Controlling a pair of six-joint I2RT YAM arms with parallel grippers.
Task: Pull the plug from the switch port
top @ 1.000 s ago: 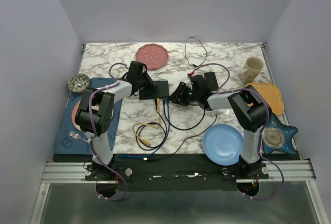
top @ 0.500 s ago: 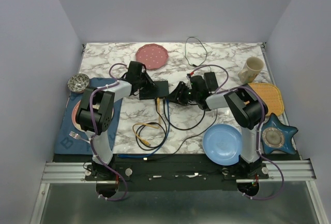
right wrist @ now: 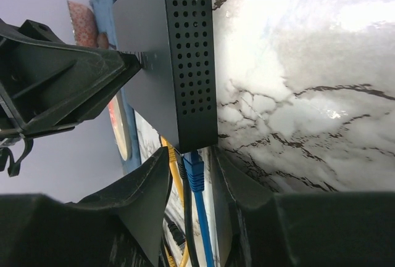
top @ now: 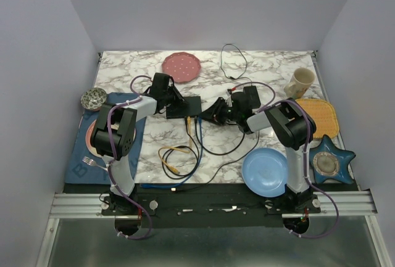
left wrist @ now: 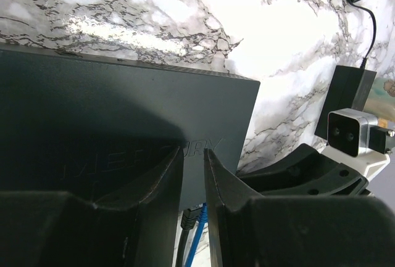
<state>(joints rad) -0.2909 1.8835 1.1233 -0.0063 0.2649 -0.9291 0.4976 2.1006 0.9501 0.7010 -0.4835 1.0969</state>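
Observation:
The switch [top: 185, 105] is a flat matte-black box in the middle of the table, with cables leaving its near edge. My left gripper [top: 171, 100] leans over its left end. In the left wrist view its fingertips [left wrist: 179, 156] rest on the switch's top [left wrist: 123, 113] with a narrow gap and nothing between them. My right gripper [top: 207, 115] is at the switch's right near corner. In the right wrist view it [right wrist: 191, 156] stands open astride the blue plug [right wrist: 195, 173], which sits in its port beside a black cable [right wrist: 185, 217] and a yellow one [right wrist: 174, 174].
A black power brick [top: 250, 94] lies behind my right gripper. Yellow [top: 174, 154], blue [top: 199, 134] and black [top: 223, 150] cables loop toward the near edge. Around them are a pink plate [top: 181, 66], a mug [top: 299, 82], a blue plate [top: 265, 171] and an orange mat [top: 322, 116].
My right gripper has slid left to the switch's near right corner and its jaws have narrowed round the blue plug. The left arm and the switch have stayed put.

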